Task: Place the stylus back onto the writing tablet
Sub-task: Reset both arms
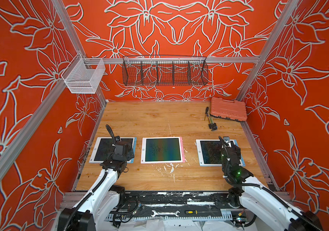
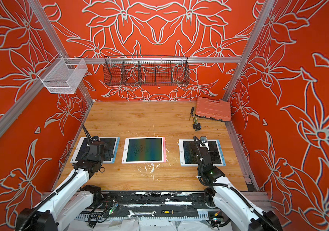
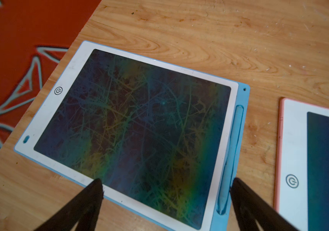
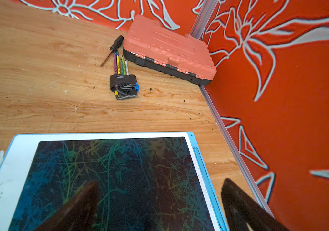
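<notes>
Logged left gripper (image 3: 166,181) spread wide and empty, hovering over the left blue-edged writing tablet (image 3: 45,120). Found stylus (image 3: 230,156) lying in that tablet's side groove, already seated by the look of it, long axis along the edge, one end just beside a fingertip (image 3: 241,192), on the side facing the pink-edged tablet (image 1: 182,149). Noted right gripper (image 4: 160,182) likewise wide open, empty, over the right blue-edged tablet (image 4: 15,160); could not tell its groove (image 4: 199,160) filled or bare. Judged left arm much the nearer to the stylus.

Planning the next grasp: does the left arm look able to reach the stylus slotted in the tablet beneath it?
Probably yes: the open left gripper hangs right by the stylus, nothing covering it, though it lies recessed.
</notes>
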Controlling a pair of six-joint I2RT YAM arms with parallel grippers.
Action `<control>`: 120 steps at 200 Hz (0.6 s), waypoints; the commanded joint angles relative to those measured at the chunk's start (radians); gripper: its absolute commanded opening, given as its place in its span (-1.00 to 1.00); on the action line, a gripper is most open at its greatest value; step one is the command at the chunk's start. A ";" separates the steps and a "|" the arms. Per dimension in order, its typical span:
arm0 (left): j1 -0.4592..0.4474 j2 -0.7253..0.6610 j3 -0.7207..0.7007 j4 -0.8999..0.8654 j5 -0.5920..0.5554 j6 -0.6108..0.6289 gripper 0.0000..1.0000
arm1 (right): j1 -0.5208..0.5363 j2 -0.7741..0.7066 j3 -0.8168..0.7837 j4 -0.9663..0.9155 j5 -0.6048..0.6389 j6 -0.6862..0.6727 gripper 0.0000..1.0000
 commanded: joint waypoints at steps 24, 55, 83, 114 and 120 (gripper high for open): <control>0.006 0.062 0.004 0.170 -0.033 0.053 0.95 | -0.034 0.043 -0.042 0.211 -0.021 -0.051 0.94; 0.010 0.138 0.022 0.226 -0.020 0.090 0.95 | -0.055 0.111 -0.039 0.295 -0.042 -0.060 0.94; 0.020 0.193 0.034 0.295 0.006 0.121 0.95 | -0.075 0.202 -0.030 0.394 -0.071 -0.071 0.94; 0.035 0.252 0.050 0.366 0.051 0.155 0.95 | -0.107 0.346 -0.004 0.537 -0.130 -0.080 0.94; 0.036 0.261 0.054 0.374 0.057 0.159 0.95 | -0.112 0.379 0.005 0.565 -0.137 -0.083 0.94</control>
